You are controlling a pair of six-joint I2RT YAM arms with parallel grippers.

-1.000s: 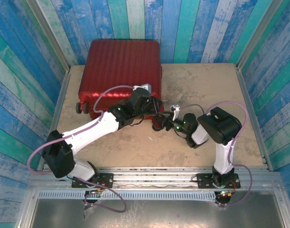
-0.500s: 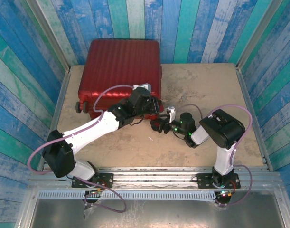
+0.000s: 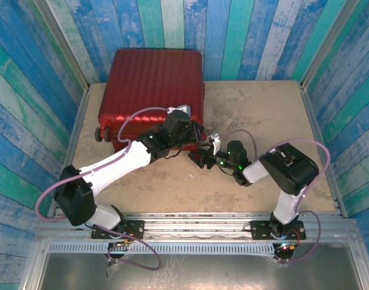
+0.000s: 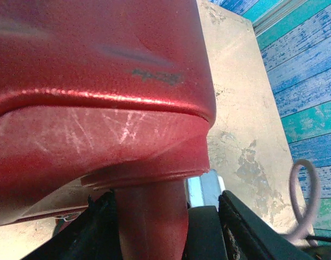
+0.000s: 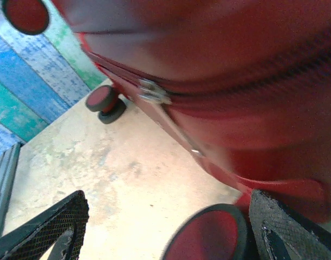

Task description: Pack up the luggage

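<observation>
Compared with a second ago, the right arm's elbow sits further right and nearer its base, and the right gripper [image 3: 199, 159] lies a little further left, closer to the luggage [image 3: 154, 90]; the left arm and the luggage are where they were. The luggage lies closed at the back left of the bench [image 3: 263, 115], by the back wall, with its wheels along the near edge. The left gripper [image 3: 196, 135] is at the luggage's near right corner, half closed around a red part under the shell, with its fingers [image 4: 100, 227] on either side of that part. The right gripper is just beside it, jaws spread wide and holding nothing. In the right wrist view a wheel [image 5: 207, 238] stands between its fingers [image 5: 46, 233], close to one of them. A silver zip pull [image 5: 151, 92] sits on the seam above, and a second wheel [image 5: 104, 103] stands further along
</observation>
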